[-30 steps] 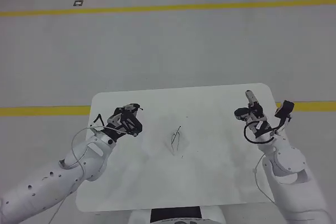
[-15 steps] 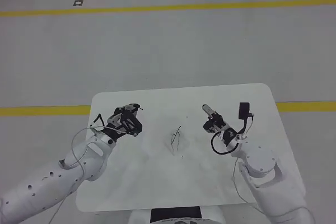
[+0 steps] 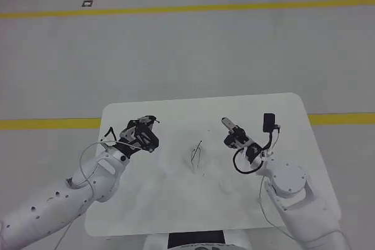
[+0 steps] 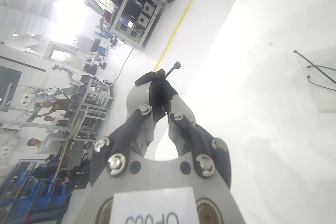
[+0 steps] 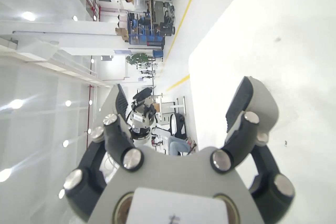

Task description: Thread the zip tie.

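We look down on a white table (image 3: 175, 206) with rounded corners; nearest the robot, around the table's middle, lie the loose zip ties (image 3: 197, 155), a small bundle of thin black strips that serves as our landmark; in the left wrist view they rest on a clear sheet (image 4: 321, 101), their small square heads pointing roughly the same way.

To the left of the loose zip ties, and a little farther from the robot, sits the left gripper (image 3: 149, 125); its two dark fingers are pressed together, pinching the held zip tie (image 4: 172, 70) close to its square head; the head pokes out just past the fingertips, at a slant; this gripper is well apart from the loose zip ties.

To the right of the loose zip ties, at about the same depth as the left gripper, sits the right gripper (image 3: 248, 122); its fingers are spread wide, with nothing between them; one dark ribbed pad (image 5: 240, 97) faces inward over the white tabletop; this gripper is near the loose zip ties but does not touch them.

Beyond the loose zip ties comes the table's far edge; behind the table a yellow floor line (image 3: 44, 123) runs from side to side across pale flooring.
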